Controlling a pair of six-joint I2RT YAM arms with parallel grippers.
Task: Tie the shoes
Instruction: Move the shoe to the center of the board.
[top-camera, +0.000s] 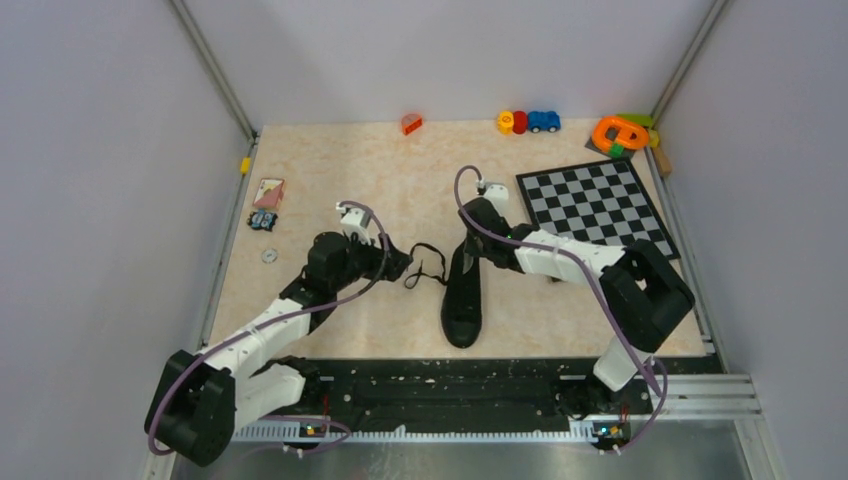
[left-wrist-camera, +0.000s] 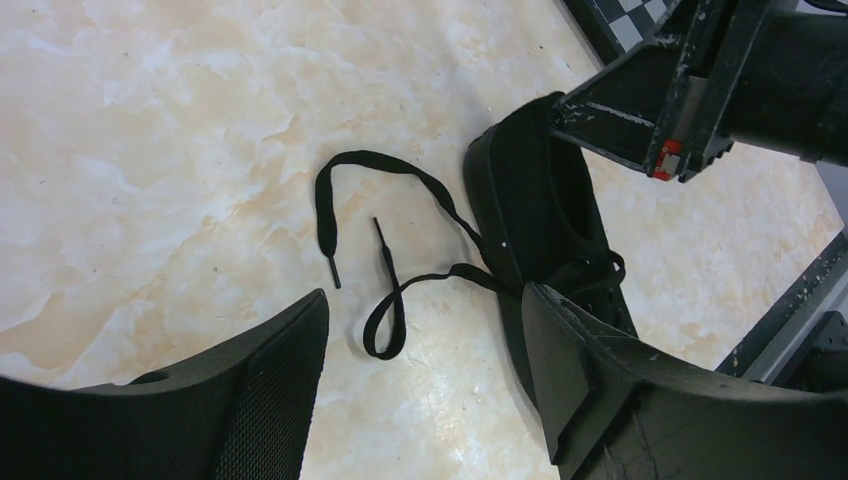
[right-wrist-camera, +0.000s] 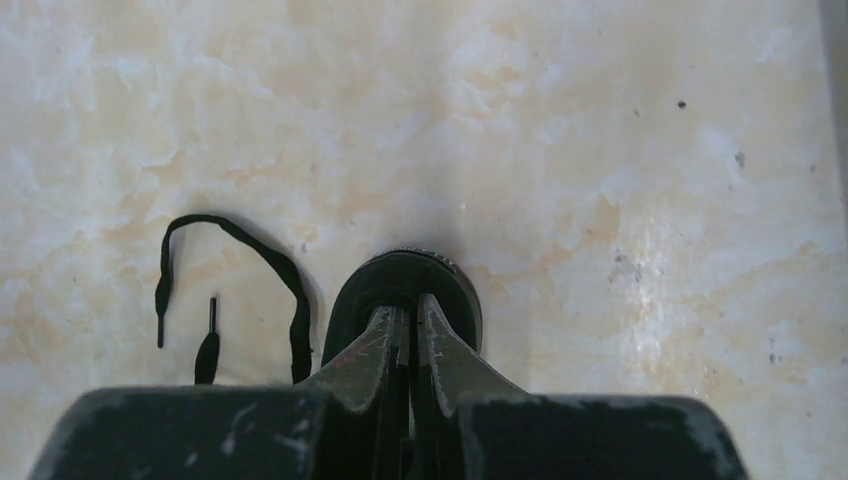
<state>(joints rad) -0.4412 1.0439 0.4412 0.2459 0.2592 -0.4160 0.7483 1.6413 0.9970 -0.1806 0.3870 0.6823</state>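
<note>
The black low-top sneaker lies by the near edge of the beige marbled desk, about midway along, toe nearest. Its thin black laces sprawl loose to its left. The left gripper stands wide open beside them, holding nothing. Over the heel the right gripper is pressed closed — whether it pinches the collar, I cannot tell. Toward the far right corner lies a black-and-white chessboard.

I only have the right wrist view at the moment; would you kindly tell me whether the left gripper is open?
Observer: Yes, the left gripper is open and holds nothing.
Operator: Thank you. Where is it relative to the shoe?
Observer: It is left of the shoe, pointing at the loose laces, which lie between the two.
</note>
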